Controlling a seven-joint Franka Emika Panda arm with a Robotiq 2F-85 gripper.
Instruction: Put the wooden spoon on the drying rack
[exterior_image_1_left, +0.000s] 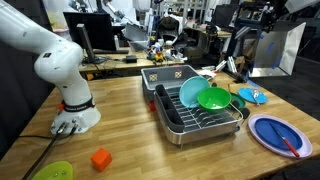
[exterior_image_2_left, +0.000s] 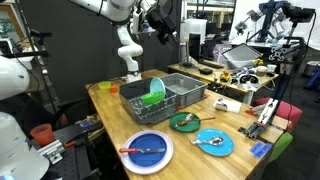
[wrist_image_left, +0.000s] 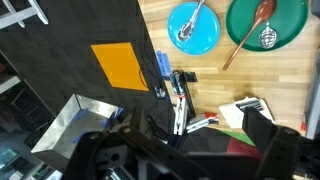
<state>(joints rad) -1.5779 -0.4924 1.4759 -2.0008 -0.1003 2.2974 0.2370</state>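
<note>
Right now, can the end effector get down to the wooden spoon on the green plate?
Probably yes. The end effector hangs high, open and empty. The wooden spoon lies uncovered on the green plate, handle past the rim, with nothing above it.

Brown wooden spoon; green plate; dark drying rack.

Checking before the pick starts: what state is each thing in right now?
Dark wire drying rack: holds a green bowl and a light blue dish, both tilted.
Slim brown wooden spoon: lying on the round green plate, handle past its rim, not on the rack.
Robotiq gripper: open, empty, raised high.
Short red-orange utensil: lying on the large blue plate.
Metal spoon: lying on the small light blue plate.
</note>
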